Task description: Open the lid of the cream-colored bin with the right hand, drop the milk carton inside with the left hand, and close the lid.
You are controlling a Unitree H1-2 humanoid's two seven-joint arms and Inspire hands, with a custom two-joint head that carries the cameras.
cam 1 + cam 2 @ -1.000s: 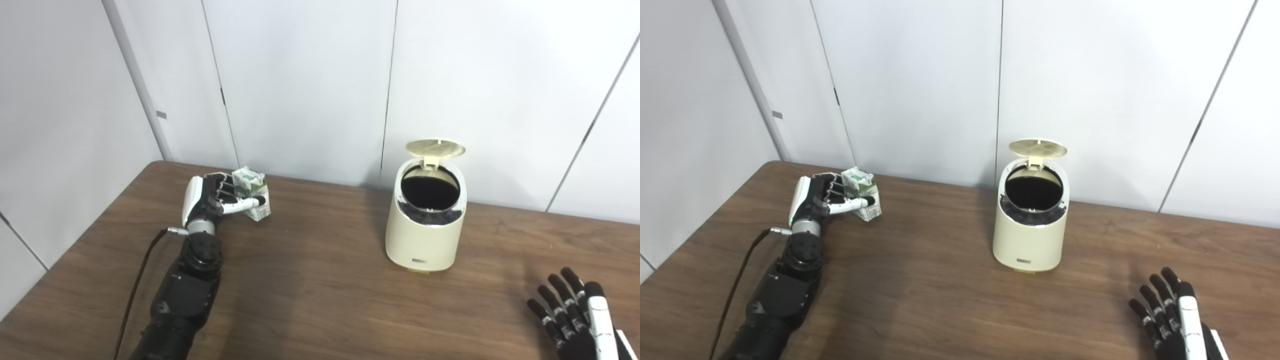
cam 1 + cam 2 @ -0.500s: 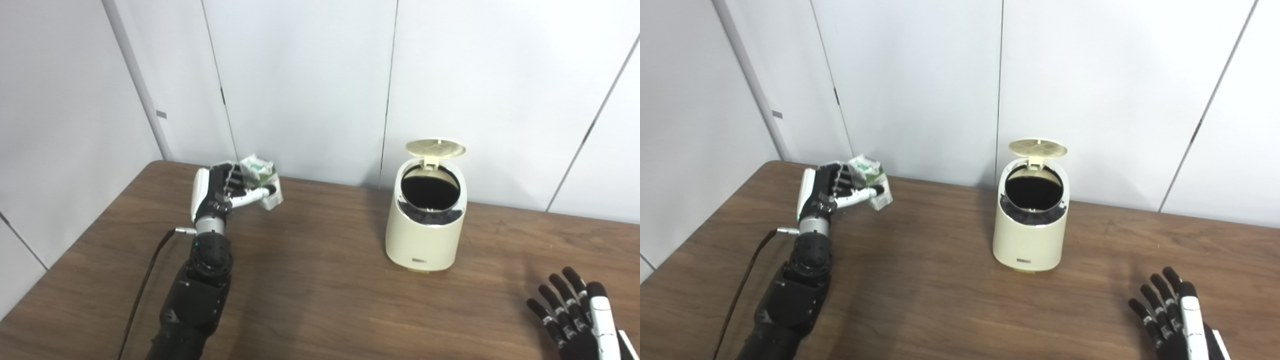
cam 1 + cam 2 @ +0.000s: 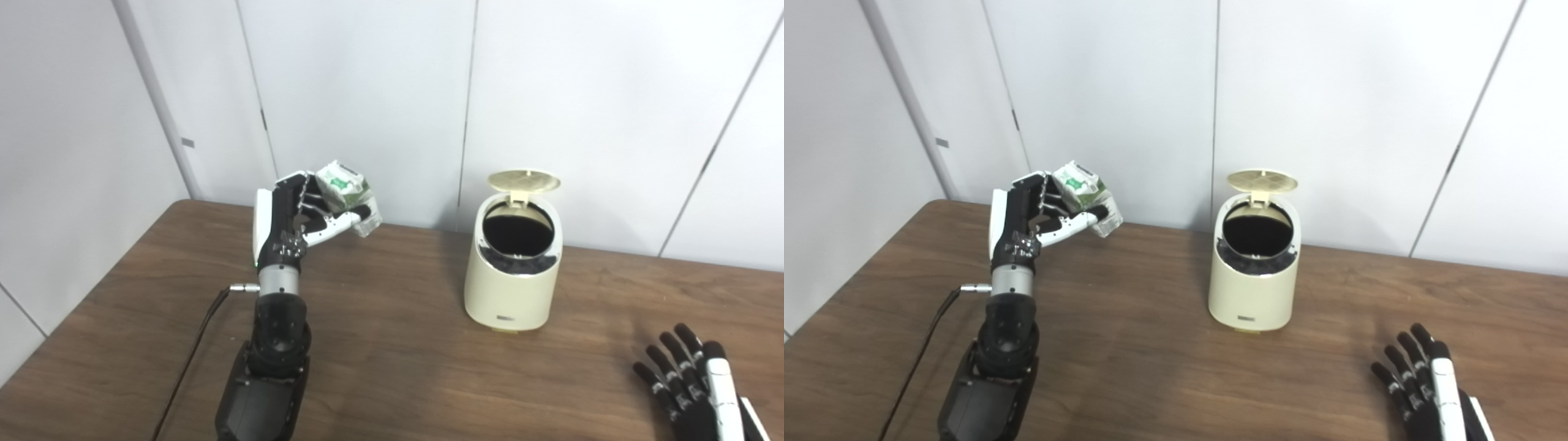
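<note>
Visibly crumpled green-white milk carton (image 3: 346, 196)

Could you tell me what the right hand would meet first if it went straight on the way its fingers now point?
The right hand lies open, fingers pointing up-left over bare table. The way looks free; the cream bin stands further left, probably off that line, though depth is unclear.

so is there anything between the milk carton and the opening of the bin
Nothing visible. The left hand holds the milk carton up off the table, left of the cream-colored bin. Its lid stands open at the back, and the stretch between them is bare.
</note>
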